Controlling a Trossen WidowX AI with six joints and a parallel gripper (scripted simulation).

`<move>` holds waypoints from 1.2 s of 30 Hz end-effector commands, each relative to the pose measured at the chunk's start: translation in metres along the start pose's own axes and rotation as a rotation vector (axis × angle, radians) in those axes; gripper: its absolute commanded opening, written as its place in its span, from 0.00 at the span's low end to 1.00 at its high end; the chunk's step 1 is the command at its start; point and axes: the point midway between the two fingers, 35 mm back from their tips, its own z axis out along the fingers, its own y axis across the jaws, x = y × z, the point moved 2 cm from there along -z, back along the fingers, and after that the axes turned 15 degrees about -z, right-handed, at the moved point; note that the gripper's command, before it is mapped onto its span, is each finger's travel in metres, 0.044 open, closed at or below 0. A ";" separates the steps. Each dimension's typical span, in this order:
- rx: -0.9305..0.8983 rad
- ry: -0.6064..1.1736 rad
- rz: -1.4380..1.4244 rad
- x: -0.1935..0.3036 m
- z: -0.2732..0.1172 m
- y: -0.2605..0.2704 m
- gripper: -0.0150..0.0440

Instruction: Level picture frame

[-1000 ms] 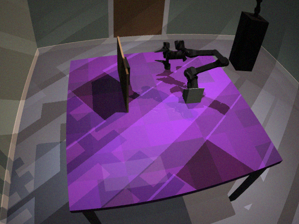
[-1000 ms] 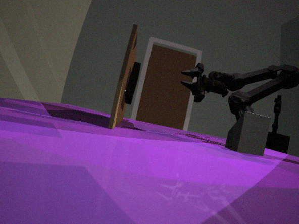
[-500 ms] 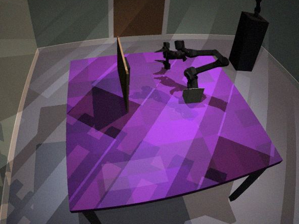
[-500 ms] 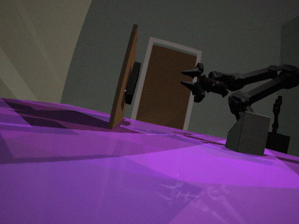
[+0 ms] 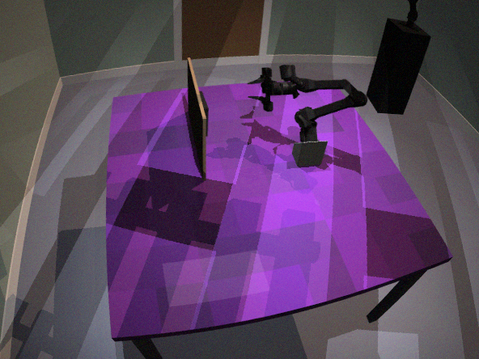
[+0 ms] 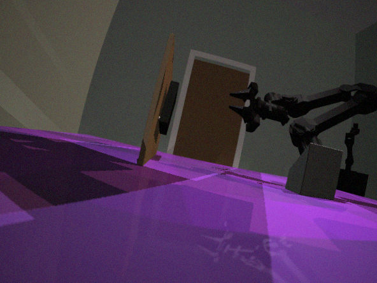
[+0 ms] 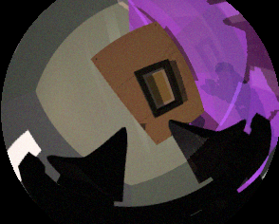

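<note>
The dark picture frame (image 5: 205,104) (image 6: 169,108) (image 7: 147,94) hangs on the upright brown board (image 5: 204,149) (image 6: 148,148) (image 7: 116,62). In the wrist view its edges are not parallel to the board's edges: it looks turned by several degrees. The top and exterior views show it nearly edge-on. The screw and the notched strip are hidden. My gripper (image 5: 248,90) (image 6: 230,101) (image 7: 148,126) is open and empty. It stands off in front of the board, pointing toward it, with a gap between fingertips and frame.
The board stands on the purple table (image 5: 283,291) (image 6: 178,236). A grey block (image 5: 309,154) (image 6: 321,172) stands near the arm's base. A black box (image 5: 398,66) with another jointed arm on top stands behind the arm. Patchy shadows cross table and board.
</note>
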 end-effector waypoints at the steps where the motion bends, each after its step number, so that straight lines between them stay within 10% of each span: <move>1: 0.000 0.002 0.005 0.000 0.000 0.000 0.69; 36: 0.006 0.004 -0.128 -0.010 0.034 -0.013 0.69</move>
